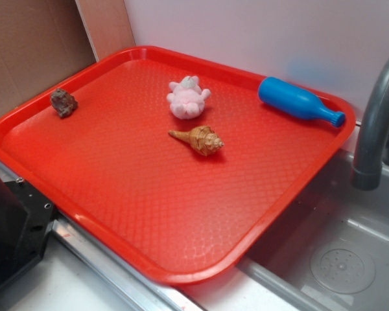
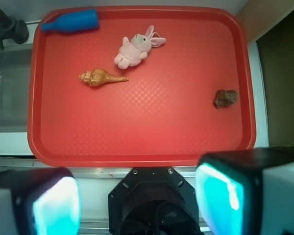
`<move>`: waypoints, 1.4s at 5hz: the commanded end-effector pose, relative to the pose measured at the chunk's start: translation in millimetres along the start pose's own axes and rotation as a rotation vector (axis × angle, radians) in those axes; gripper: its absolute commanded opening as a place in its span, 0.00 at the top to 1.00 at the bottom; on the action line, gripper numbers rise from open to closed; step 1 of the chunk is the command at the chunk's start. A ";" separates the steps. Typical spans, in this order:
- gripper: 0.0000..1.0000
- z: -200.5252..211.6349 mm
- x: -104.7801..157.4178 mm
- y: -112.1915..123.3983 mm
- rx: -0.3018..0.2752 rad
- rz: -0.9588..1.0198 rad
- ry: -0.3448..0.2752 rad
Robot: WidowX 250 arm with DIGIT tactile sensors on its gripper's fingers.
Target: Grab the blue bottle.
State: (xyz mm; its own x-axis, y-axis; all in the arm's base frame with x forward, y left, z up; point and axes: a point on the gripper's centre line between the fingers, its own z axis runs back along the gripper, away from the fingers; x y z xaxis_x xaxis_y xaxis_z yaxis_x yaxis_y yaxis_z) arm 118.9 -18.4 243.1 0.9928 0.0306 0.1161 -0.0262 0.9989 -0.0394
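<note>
The blue bottle (image 1: 299,100) lies on its side at the far right corner of the red tray (image 1: 117,214), neck pointing right. In the wrist view the blue bottle (image 2: 71,21) shows at the tray's top left corner, neck pointing left. My gripper (image 2: 137,198) hangs high above the tray's near edge, far from the bottle. It is open, with a wide gap and nothing between its teal pads (image 2: 219,193). In the exterior view the gripper is out of frame.
On the tray also lie a pink plush bunny (image 1: 188,97), a tan spiral seashell (image 1: 199,139) and a brown rock (image 1: 63,102). A grey faucet (image 1: 376,116) and a sink (image 1: 340,259) stand right of the tray. The robot's black base (image 2: 154,203) sits below the gripper.
</note>
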 end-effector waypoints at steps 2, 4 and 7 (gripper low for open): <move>0.00 -39.3 41.0 -13.3 -0.111 0.091 -0.112; 0.00 -49.1 91.7 -23.5 -0.053 0.132 -0.232; 0.00 -77.5 110.3 -37.8 -0.029 0.260 -0.226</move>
State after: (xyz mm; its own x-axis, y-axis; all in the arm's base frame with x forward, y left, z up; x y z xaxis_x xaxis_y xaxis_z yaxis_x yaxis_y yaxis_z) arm 234.6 -58.4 164.7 0.9160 0.2951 0.2717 -0.2751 0.9551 -0.1098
